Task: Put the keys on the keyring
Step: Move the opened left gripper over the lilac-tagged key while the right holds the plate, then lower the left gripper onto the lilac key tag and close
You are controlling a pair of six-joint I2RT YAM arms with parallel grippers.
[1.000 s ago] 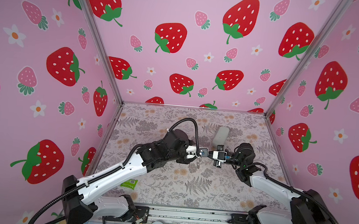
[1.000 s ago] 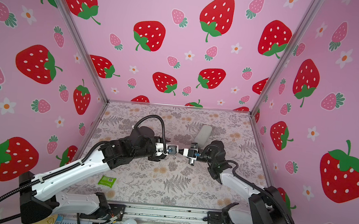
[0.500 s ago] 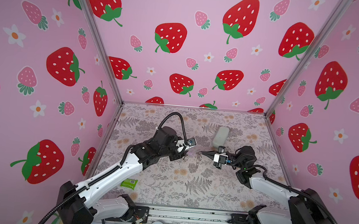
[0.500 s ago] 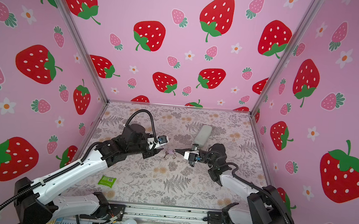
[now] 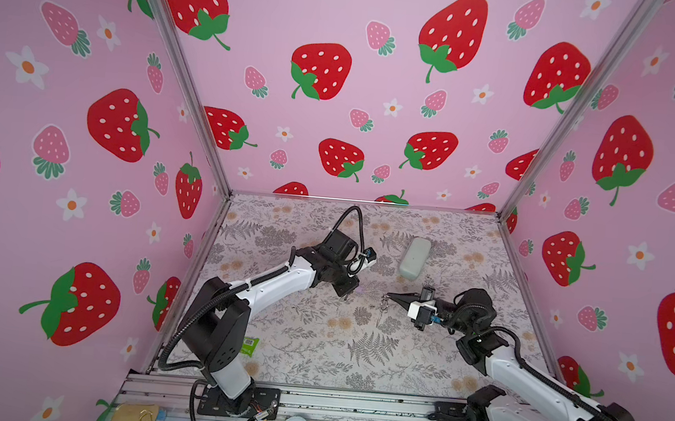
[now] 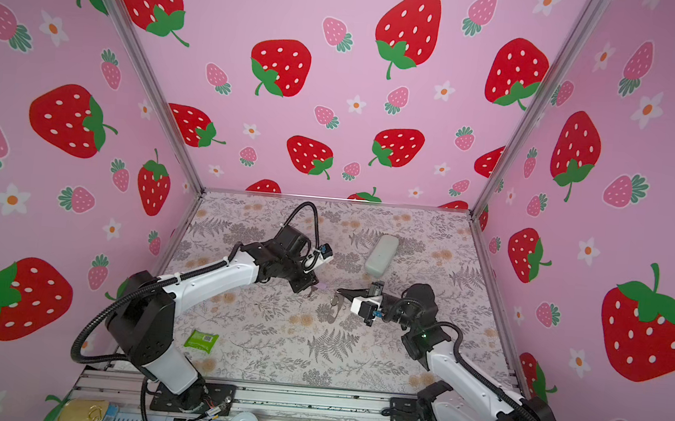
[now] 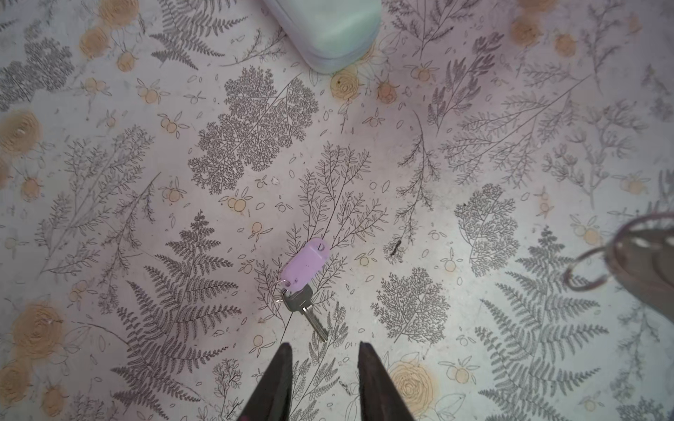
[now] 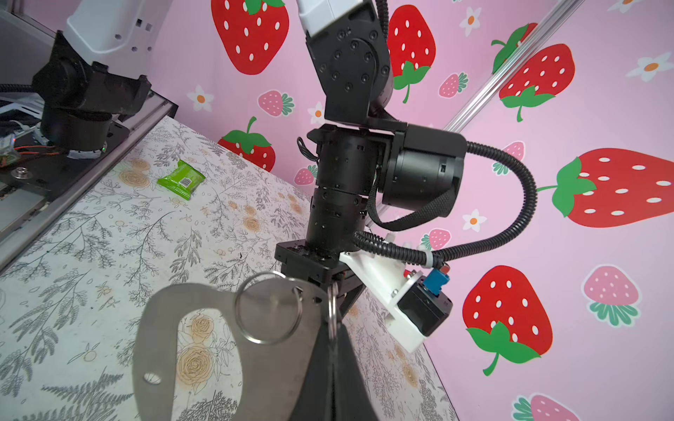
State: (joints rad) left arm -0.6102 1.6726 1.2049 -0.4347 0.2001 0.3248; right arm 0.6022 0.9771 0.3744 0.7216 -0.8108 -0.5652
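Mid-frame in both top views, our left pincer (image 7: 324, 351) hangs spread and empty just short of the keys (image 7: 304, 277), which lie flat on the tabletop (image 7: 109, 182), seemingly for a pickup. Just right, our right pincer (image 8: 330, 328) pinches the keyring (image 8: 160, 342) aloft, likely presenting its rings.

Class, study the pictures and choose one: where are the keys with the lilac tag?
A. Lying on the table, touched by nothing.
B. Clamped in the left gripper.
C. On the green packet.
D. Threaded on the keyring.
A: the keys lie flat on the table just ahead of the open, empty left gripper, while the keyring is held apart from them in the shut right gripper.
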